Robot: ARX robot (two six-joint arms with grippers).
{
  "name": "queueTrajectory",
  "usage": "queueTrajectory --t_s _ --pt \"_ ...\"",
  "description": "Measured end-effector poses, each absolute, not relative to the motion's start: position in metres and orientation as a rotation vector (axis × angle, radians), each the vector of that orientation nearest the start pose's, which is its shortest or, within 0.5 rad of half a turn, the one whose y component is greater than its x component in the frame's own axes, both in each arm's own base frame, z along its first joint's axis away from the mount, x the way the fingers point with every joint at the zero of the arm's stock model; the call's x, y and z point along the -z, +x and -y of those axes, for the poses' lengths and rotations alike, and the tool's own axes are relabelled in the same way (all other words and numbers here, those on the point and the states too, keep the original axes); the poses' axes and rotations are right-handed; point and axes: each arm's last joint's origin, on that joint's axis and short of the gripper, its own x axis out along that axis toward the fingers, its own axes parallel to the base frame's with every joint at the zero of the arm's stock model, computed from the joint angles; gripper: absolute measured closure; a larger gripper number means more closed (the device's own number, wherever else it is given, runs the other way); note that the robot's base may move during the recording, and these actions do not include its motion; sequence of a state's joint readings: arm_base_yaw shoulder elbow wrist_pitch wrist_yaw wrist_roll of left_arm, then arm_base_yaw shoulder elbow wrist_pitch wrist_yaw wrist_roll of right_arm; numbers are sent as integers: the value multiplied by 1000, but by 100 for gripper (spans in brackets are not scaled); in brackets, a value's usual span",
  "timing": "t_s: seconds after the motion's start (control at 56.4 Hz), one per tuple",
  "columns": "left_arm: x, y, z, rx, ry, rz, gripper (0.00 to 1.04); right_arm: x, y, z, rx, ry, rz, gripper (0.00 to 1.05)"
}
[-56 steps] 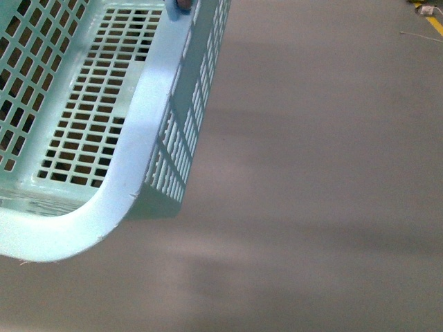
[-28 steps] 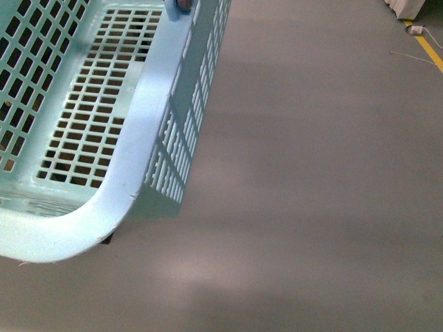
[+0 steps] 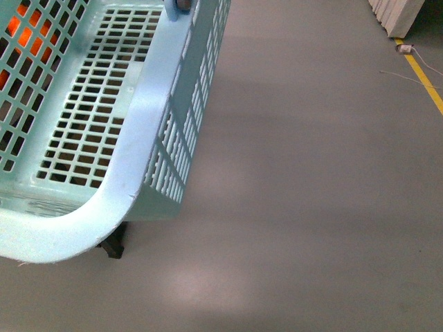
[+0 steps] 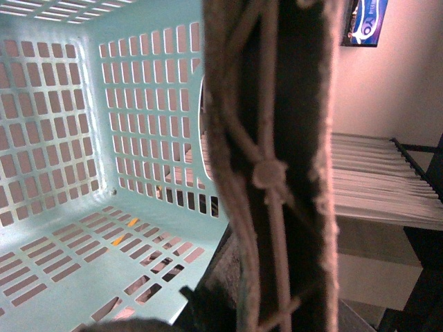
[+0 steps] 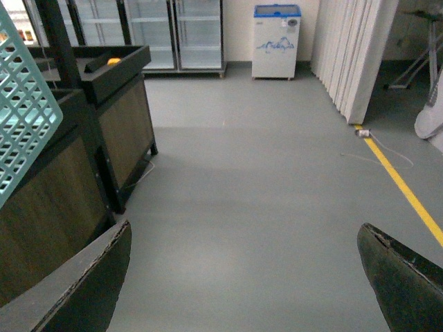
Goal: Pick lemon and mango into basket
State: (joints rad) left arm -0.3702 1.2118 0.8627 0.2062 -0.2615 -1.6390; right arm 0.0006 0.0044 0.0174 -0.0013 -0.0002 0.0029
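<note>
Front view, left to right: what stands around the basket? asks the first.

The basket (image 3: 149,117) fills the left side, answers the second, its pale rim corner low and close. An orange glow (image 3: 26,34) shows through the slots of its far wall, too hidden to name. A dark foot (image 3: 113,246) pokes out from under the rim corner. Then comes grey floor (image 3: 311,207), and at its far right edge a yellow line (image 3: 426,79), a white plug (image 3: 405,49) and a white partition (image 3: 396,14).

And inside the basket?

Slotted bottom and walls show in the front and left wrist views. As for the lemon and the mango, neither can be made out. In the right wrist view a small yellow-orange thing (image 5: 114,61) lies on a dark wooden stand (image 5: 111,117), too small to name.

What blocks the look?

The left gripper (image 4: 284,173) looms before the basket as a dark frayed bar with a knotted cord (image 4: 266,173), hiding the middle. Whether it is apart or together cannot be told. The right gripper (image 5: 242,290) hangs above the floor, its fingers (image 5: 83,290) spread wide with bare floor between them.

What has changed?

The orange glow was not there a second ago, and the yellow line has slid further in. The basket keeps its place.
</note>
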Motion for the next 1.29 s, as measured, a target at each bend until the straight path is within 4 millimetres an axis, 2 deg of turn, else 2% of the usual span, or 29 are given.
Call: queueTrajectory --t_s 1.294 --pt "-310 256 92 -24 -1590 -192 99 -169 97 0 -1 3 12 9"
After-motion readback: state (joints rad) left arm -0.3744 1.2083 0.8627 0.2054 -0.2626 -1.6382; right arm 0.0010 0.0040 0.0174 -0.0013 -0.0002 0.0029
